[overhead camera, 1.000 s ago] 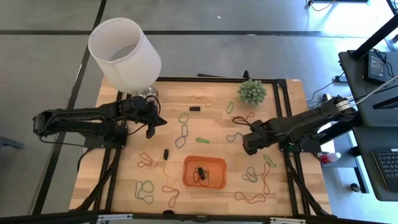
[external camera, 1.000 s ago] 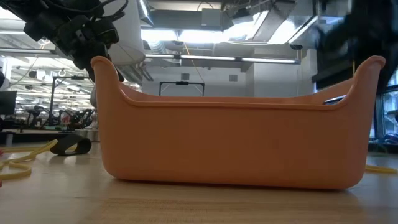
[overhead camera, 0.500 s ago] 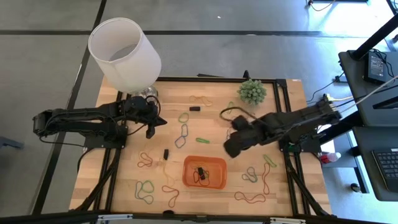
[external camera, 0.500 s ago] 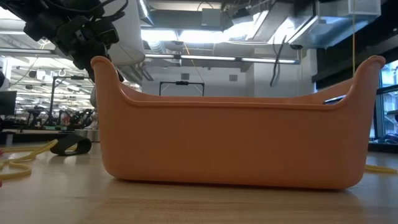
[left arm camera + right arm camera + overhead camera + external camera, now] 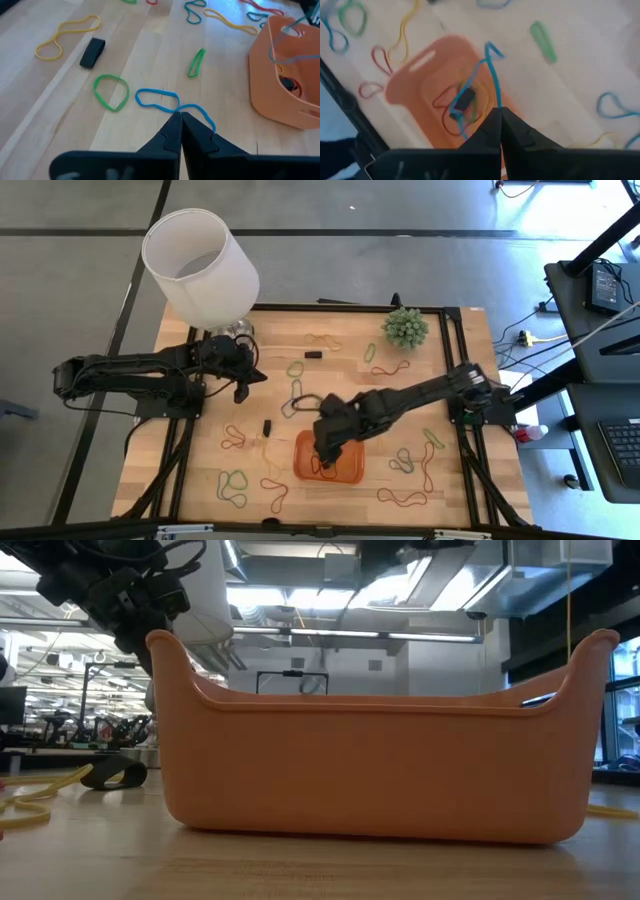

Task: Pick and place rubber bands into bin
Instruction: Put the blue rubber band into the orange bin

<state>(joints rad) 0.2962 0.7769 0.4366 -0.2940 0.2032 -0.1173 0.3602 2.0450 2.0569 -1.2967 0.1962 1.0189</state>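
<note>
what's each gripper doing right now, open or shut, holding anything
Left gripper: shut, empty, hovering over the table near the lampshade.
Right gripper: shut on a blue rubber band, above the orange bin.

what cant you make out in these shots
- Low view: the bin wall hides its contents and most of the table behind.
- High view: the right gripper covers part of the bin; band colours inside are too small to tell.
- Right wrist view: blurred; the dark piece in the bin is unclear.
</note>
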